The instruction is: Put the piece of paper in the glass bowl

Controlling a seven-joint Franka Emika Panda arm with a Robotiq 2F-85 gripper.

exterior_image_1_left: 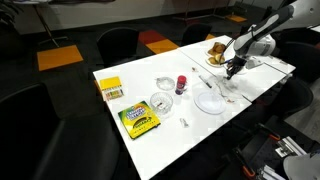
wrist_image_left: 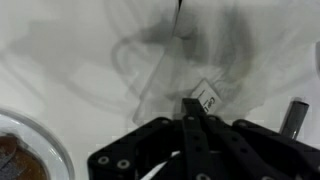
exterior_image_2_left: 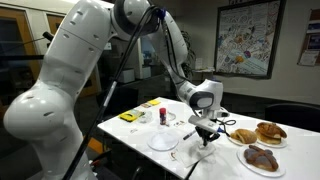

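Note:
My gripper (wrist_image_left: 190, 108) is shut, and a small white paper scrap with dark print (wrist_image_left: 206, 96) sticks out from between its fingertips. In both exterior views the gripper (exterior_image_1_left: 232, 70) (exterior_image_2_left: 204, 138) hangs low over the white table, beside the round white plate (exterior_image_1_left: 211, 101) (exterior_image_2_left: 163, 143). The paper is too small to make out in those views. A clear glass bowl (exterior_image_1_left: 162, 102) stands mid-table, with a second clear dish (exterior_image_1_left: 160, 104) next to it, well away from the gripper.
Plates of pastries (exterior_image_2_left: 258, 133) (exterior_image_1_left: 216, 50) stand close to the gripper, and one rim shows in the wrist view (wrist_image_left: 30, 130). A red-capped item (exterior_image_1_left: 181, 83), two crayon boxes (exterior_image_1_left: 139, 121) (exterior_image_1_left: 110, 90) and a small white scrap (exterior_image_1_left: 185, 122) lie on the table (exterior_image_1_left: 140, 75). Dark chairs surround it.

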